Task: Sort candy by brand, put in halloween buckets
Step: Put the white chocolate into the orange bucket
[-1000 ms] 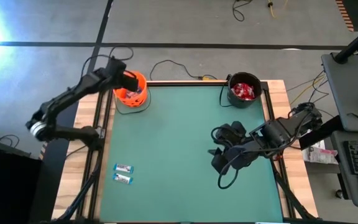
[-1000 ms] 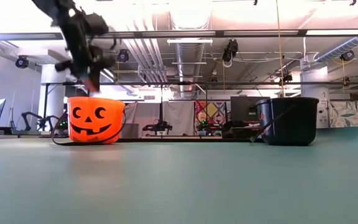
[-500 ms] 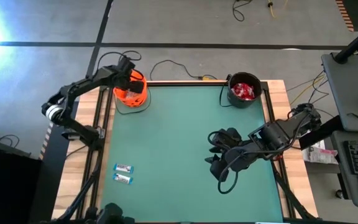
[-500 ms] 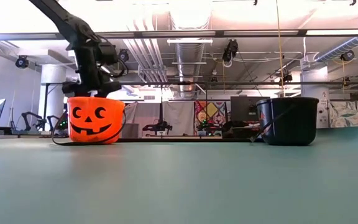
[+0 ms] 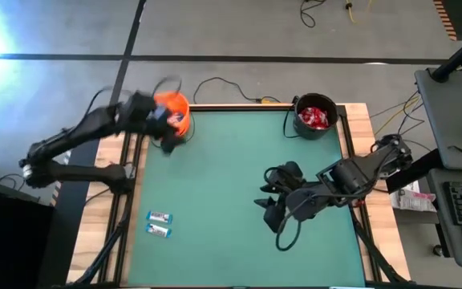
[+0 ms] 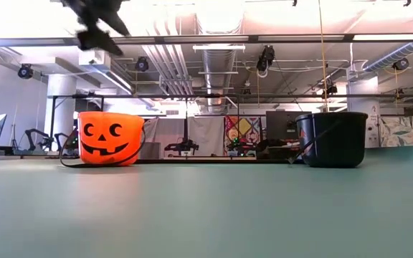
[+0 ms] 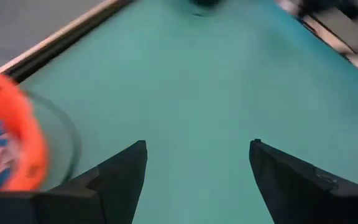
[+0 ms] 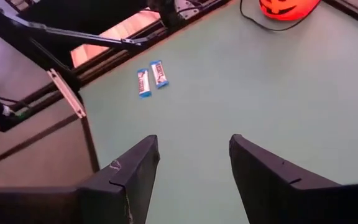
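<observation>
- Green tabletop [image 5: 215, 201], near-bare: two blue-and-white bars [image 5: 160, 224] lie side by side near its left edge
- Orange bucket [image 5: 175, 115] and black bucket [image 5: 314, 117] sit at the far corners
- Left gripper [image 5: 167, 138], jaws spread and empty, seems just beside the orange bucket; a swing could tip it
- Right gripper [image 5: 269, 210], jaws spread mid-table; both arms reaching for the bars could collide

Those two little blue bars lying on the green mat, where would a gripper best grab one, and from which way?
Probably straight from above, pinching one blue bar across its narrow width at mid-length. Both lie flat on the mat, side by side with a small gap, so a finger may just fit between them. The other bar sits alongside. The open left gripper looks nearer.
</observation>
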Available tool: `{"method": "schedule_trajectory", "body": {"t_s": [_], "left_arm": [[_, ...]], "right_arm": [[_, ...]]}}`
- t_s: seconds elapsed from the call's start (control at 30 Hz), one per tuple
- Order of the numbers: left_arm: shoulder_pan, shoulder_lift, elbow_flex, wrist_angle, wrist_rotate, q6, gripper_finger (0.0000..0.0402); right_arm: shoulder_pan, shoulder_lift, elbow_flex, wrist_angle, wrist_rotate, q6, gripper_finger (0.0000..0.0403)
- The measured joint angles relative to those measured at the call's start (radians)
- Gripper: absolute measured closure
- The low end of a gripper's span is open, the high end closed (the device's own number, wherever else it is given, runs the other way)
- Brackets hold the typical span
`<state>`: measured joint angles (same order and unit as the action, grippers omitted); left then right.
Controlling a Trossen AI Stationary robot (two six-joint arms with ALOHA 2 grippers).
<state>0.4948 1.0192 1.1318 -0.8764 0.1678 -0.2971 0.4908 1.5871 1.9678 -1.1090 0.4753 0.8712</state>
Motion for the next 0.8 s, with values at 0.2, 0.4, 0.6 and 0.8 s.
{"method": "schedule_trajectory", "body": {"t_s": [0.2, 0.4, 0.6, 0.8], "left_arm": [[-0.578, -0.208, -0.211, -0.021, -0.261, -0.253, 0.0134], [-1.128, -0.192, -0.441, -0.024, -0.385, -0.602, 0.0134], [-1.428, 0.01, -0.503, -0.024, -0.385, -0.837, 0.0134], [-1.498, 0.136, -0.496, 0.057, -0.387, -0.888, 0.0134]], "right_arm": [[-0.002, 0.053, -0.001, 0.015, -0.001, -0.059, 0.0207], [-0.014, 0.086, -0.001, 0.006, -0.004, -0.106, 0.0207], [-0.04, 0.092, -0.001, 0.004, -0.004, -0.117, 0.0206], [-0.069, 0.083, -0.001, 0.002, -0.003, -0.048, 0.0206]]}}
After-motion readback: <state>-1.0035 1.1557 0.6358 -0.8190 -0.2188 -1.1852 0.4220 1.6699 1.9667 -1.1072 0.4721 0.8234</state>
